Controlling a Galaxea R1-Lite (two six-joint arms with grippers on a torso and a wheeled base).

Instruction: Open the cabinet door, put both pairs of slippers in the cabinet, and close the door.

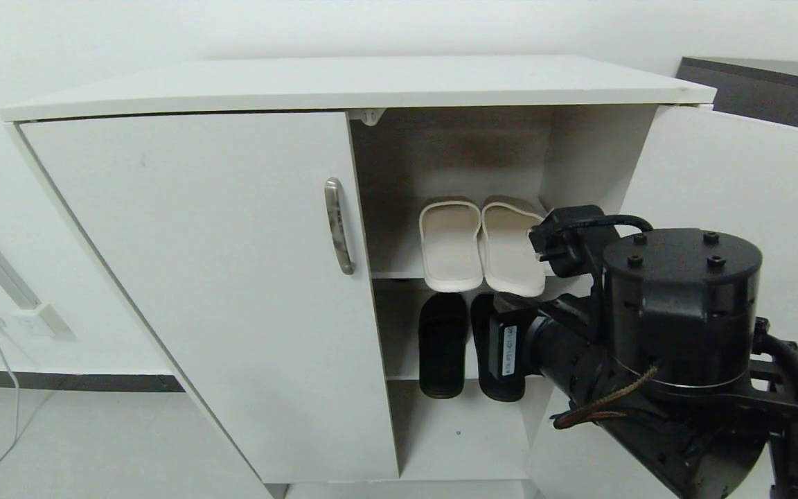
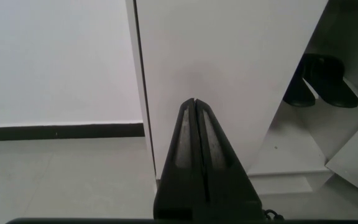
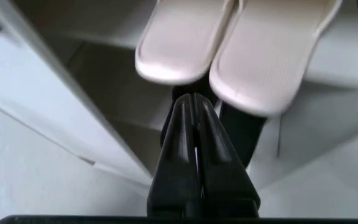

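Head view: white slippers [image 1: 482, 246] overhang the shelf edge [image 1: 392, 275] above black slippers [image 1: 444, 346].

The right pincer [image 3: 194, 102] points into the open half of the cabinet [image 1: 343, 83]. Above its tip, the upper pair [image 1: 489, 246] lies side by side on the upper shelf [image 1: 392, 275], ends overhanging the edge. Beyond the tip, the lower pair [image 1: 442, 346] lies on the lower shelf [image 1: 402, 367], perhaps just apart from the tip. The shut door [image 1: 198, 277] stands to the pincer's left, the open door [image 1: 731, 180] to its right.
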